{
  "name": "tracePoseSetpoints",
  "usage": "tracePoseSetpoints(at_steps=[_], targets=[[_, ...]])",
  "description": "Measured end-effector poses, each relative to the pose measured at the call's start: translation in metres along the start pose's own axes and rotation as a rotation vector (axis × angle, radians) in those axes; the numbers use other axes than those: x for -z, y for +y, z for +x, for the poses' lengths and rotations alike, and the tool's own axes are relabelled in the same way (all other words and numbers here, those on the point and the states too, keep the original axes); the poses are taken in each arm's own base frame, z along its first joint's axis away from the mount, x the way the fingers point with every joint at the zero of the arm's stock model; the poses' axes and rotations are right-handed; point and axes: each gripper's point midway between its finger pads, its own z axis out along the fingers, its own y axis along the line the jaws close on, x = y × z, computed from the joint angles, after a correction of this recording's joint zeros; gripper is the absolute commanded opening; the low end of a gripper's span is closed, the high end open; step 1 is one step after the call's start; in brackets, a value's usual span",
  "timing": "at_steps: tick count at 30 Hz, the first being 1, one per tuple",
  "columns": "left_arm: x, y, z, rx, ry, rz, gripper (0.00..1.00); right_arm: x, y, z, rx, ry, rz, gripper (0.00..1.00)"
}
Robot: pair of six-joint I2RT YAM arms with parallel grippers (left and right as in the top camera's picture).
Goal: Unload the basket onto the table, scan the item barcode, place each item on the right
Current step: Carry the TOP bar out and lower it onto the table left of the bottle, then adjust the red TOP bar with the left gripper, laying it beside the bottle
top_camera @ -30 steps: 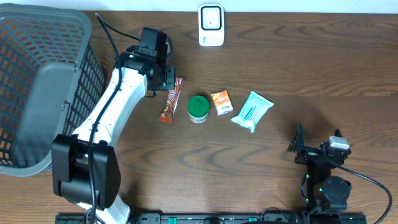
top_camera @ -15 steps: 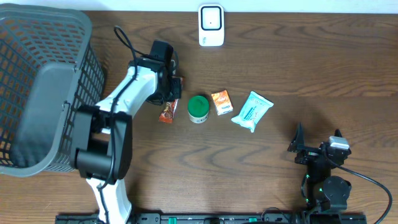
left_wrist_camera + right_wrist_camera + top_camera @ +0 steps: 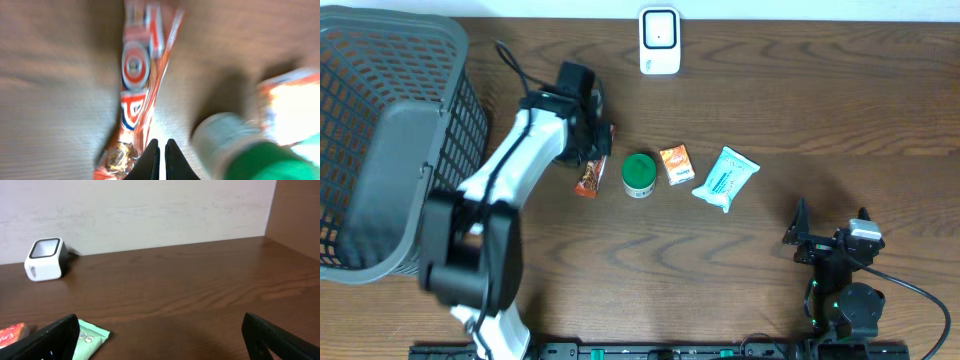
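Scanning is not yet done — the snack bar (image 3: 588, 180) is seen left of middle, well apart from the scanner (image 3: 659, 40) at the top edge. The left gripper (image 3: 161, 152) is pressed closed by its wrapper; the right gripper (image 3: 160, 322) is spread wide, nothing held.

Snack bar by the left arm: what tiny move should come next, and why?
Probably a slight lift of the left end effector. It is shut at one end of the snack bar, which lies on the table, and the scanner stands apart at the far edge. Whether the wrapper is pinched is unclear.
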Motion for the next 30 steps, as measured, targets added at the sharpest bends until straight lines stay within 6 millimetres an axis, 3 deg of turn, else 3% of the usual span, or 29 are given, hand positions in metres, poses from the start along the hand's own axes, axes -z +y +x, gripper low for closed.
tracePoseSetpoints(at_steps=[2,4,6,13,15,22,30], targets=[[0.026,-0.008,-0.02,-0.018,-0.108,0.012,0.07,0.0,0.0,0.0,0.0,0.0,0.0,0.99],[0.037,-0.012,-0.035,-0.028,-0.174,0.02,0.08,0.0,0.0,0.0,0.0,0.0,0.0,0.99],[0.029,-0.01,-0.036,-0.026,-0.166,0.012,0.08,0.0,0.0,0.0,0.0,0.0,0.0,0.99],[-0.039,0.011,-0.018,-0.001,-0.024,-0.046,0.08,0.0,0.0,0.0,0.0,0.0,0.0,0.99],[-0.05,0.015,-0.013,0.003,0.004,-0.056,0.07,0.0,0.0,0.0,0.0,0.0,0.0,0.99],[-0.054,0.016,-0.011,0.004,0.012,-0.058,0.07,0.0,0.0,0.0,0.0,0.0,0.0,0.99],[-0.052,0.026,-0.025,0.027,-0.034,-0.055,0.07,0.0,0.0,0.0,0.0,0.0,0.0,0.99]])
